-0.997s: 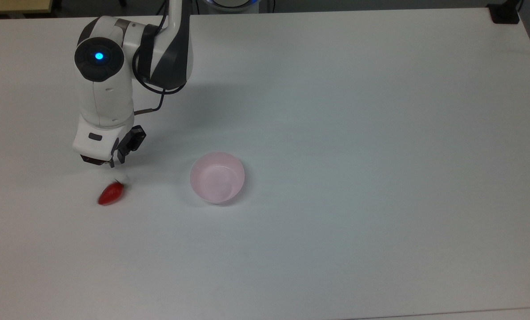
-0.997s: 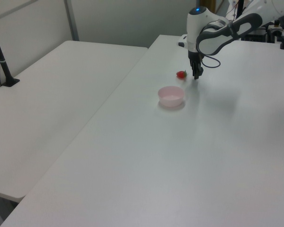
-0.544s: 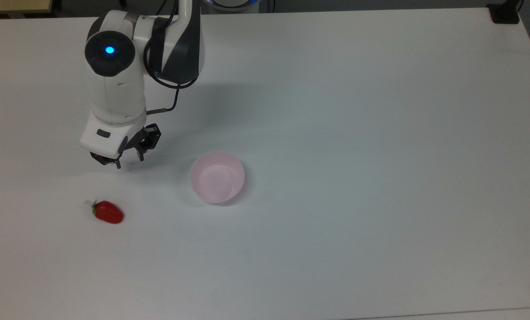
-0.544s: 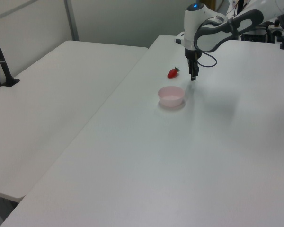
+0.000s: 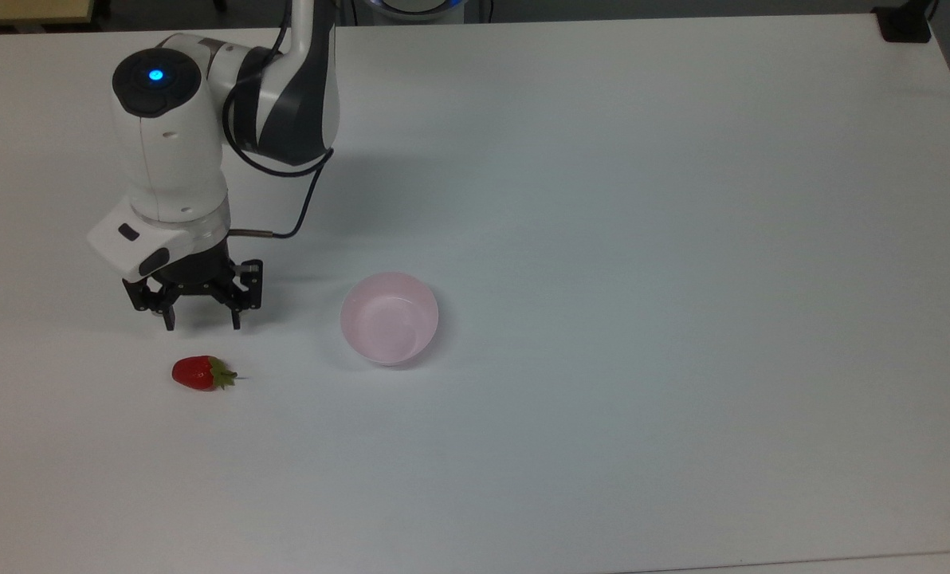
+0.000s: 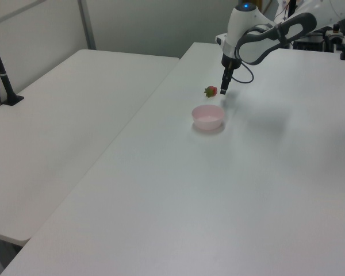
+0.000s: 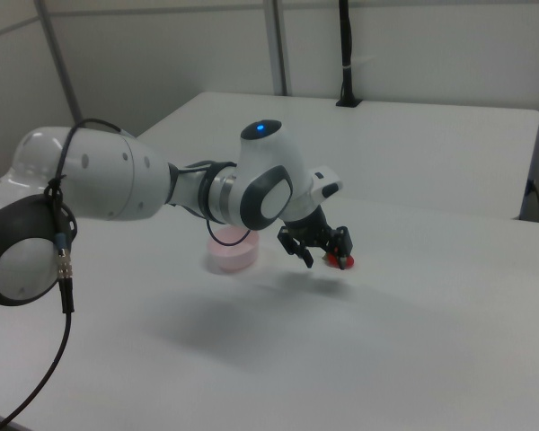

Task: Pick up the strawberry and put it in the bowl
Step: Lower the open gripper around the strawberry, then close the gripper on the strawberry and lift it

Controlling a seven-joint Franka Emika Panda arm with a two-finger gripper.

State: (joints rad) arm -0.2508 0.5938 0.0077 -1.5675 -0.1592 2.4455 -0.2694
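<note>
The strawberry (image 5: 196, 373) lies on its side on the white table (image 5: 642, 239), green cap toward the top view's right. My gripper (image 5: 202, 323) hangs just behind it, open, fingers spread wide and pointing down, nothing between them. The pale pink bowl (image 5: 389, 317) stands empty to the top view's right of both. In the left view the gripper (image 6: 223, 90) sits right beside the strawberry (image 6: 210, 91), with the bowl (image 6: 207, 117) nearer the camera. In the right view the strawberry (image 7: 341, 261) peeks out by the gripper (image 7: 322, 256), and the bowl (image 7: 231, 256) is partly hidden behind the arm.
A black clamp (image 5: 905, 24) sits at the table's far corner on the top view's right. A second white table (image 6: 63, 115) adjoins on the left view's left, with a black post (image 6: 3, 69) on it.
The strawberry slid away from the gripper toward the top view's bottom and spun until its cap points right. The gripper turned at the wrist, spread its fingers and shifted slightly toward the top view's bottom.
</note>
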